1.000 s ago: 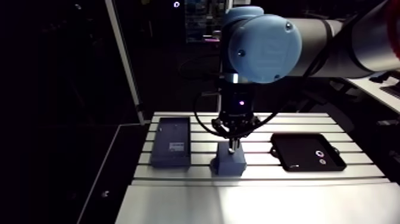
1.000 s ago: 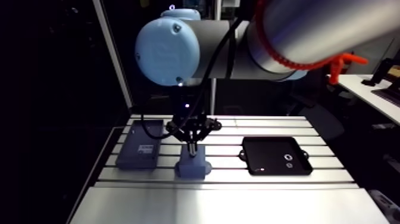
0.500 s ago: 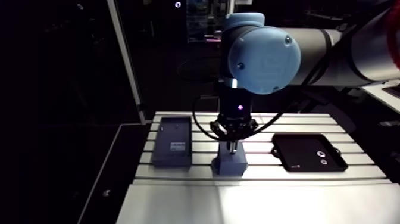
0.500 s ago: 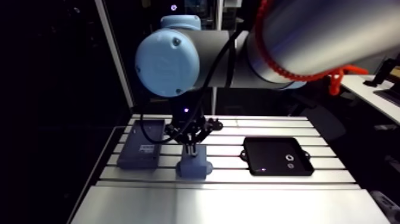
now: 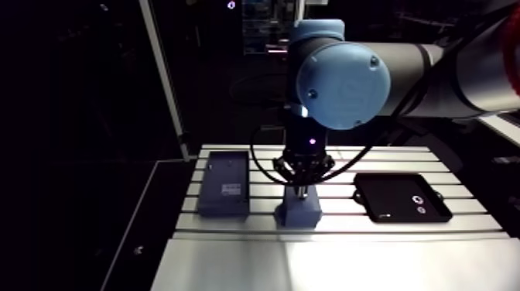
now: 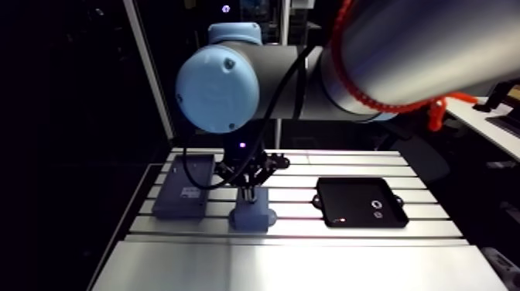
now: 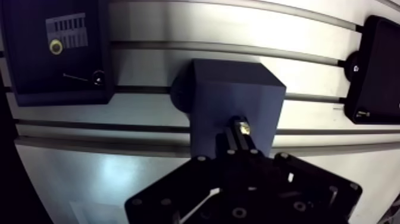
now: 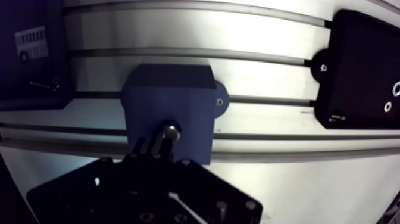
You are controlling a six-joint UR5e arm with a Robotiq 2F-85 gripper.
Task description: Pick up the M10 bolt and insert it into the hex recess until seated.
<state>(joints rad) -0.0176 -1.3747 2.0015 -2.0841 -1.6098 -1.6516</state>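
Over the top face of the blue-grey block point(image 8: 169, 95), the M10 bolt point(image 8: 169, 131) sits pinched in the claw point(image 8: 156, 146). Its tip end points toward the block and its shank runs back betw. the two fingers. Claw is clenched on the bolt. Can't tell whether the bolt touches the block or has entered the hex recess: recess is hidden under bolt + claw.

Arm view: claw hangs approx. vertical, its tip right at the block top.

Block stands on the slotted alu surface point(image 7: 149, 77), w/ a round tab point(image 8: 219, 100) at its base. To one side of the block lies a black tray point(image 8: 363, 65), flat on the surface and apart from the block, w/ two small pale rings point(image 6: 373, 205) inside. On the block's opposite side lies a dark flat box point(image 7: 56, 71) w/ a pale label and a yellow ring point(image 7: 56, 46) inside it, also apart from the block.
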